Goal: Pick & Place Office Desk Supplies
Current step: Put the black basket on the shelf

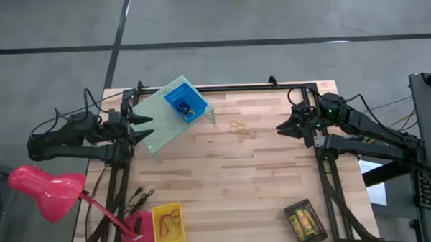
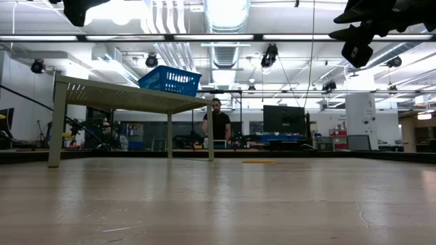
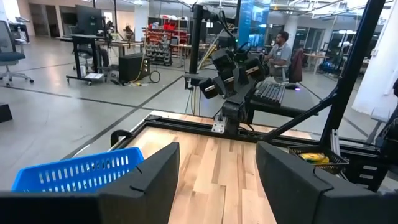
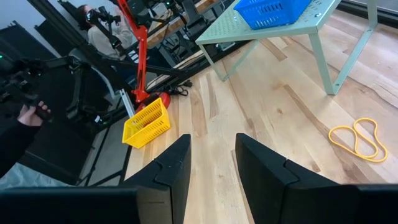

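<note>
Both spread end effectors, left [image 1: 145, 128] and right [image 1: 282, 127], hang at opposite table [image 1: 261, 184] edges, rubber bands [image 1: 236, 127] between.

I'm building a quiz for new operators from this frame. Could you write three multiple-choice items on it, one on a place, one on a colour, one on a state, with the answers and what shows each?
1. Where is the blue bin?
A. on the bare wood by the right arm
B. on top of the pale green riser
C. inside the yellow bin

2. What colour is the bin at the table's front edge nearest the pink lamp?
A. yellow
B. white
C. green

3. How are the right gripper's fingers?
A. shut on a rubber band
B. shut on the blue bin
C. open, holding nothing

Answers:
1 B: the high view shows it sitting on the riser's perforated top.
2 A: the yellow bin sits beside the lamp's base.
3 C: the right wrist view shows a gap between the fingers, and the rubber bands lie on the wood apart from them.
</note>
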{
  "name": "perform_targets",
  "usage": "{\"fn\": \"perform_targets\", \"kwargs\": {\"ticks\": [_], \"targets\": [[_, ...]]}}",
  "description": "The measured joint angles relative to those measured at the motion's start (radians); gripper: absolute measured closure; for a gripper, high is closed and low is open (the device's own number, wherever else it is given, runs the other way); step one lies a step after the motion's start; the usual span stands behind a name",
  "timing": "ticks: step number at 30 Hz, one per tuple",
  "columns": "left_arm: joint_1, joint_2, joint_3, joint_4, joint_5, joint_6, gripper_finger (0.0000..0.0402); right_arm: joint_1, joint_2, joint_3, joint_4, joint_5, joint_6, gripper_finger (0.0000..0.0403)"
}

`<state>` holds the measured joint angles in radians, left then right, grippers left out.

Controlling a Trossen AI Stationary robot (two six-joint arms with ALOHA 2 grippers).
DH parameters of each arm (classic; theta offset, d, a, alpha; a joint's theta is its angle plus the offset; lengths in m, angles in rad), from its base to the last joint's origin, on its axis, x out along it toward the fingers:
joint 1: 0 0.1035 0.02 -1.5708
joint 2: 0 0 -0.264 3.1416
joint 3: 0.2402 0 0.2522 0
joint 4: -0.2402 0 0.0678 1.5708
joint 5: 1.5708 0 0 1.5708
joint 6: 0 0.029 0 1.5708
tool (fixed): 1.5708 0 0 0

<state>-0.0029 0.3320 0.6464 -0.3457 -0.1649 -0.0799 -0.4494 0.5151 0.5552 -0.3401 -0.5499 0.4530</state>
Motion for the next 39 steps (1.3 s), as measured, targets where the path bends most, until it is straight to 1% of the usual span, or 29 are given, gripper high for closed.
{"fn": "perform_targets", "kwargs": {"ticks": [15, 20, 33, 39], "targets": [[0.0, 0.0, 0.0, -0.007, 0.0, 0.001, 0.0187, 0.0, 0.002, 0.0, 0.006, 0.0, 0.0, 0.028], [0.0, -0.001, 0.0, -0.048, 0.0, 0.001, 0.0187, 0.0, 0.004, 0.0, 0.006, 0.0, 0.0, 0.028], [0.0, 0.0, 0.0, -0.215, 0.0, 0.001, 0.0187, 0.0, 0.003, 0.0, 0.005, 0.0, 0.0, 0.028], [0.0, -0.001, 0.0, -0.254, 0.0, 0.004, 0.0187, 0.0, 0.003, 0.0, 0.006, 0.001, 0.0, 0.028]]}}
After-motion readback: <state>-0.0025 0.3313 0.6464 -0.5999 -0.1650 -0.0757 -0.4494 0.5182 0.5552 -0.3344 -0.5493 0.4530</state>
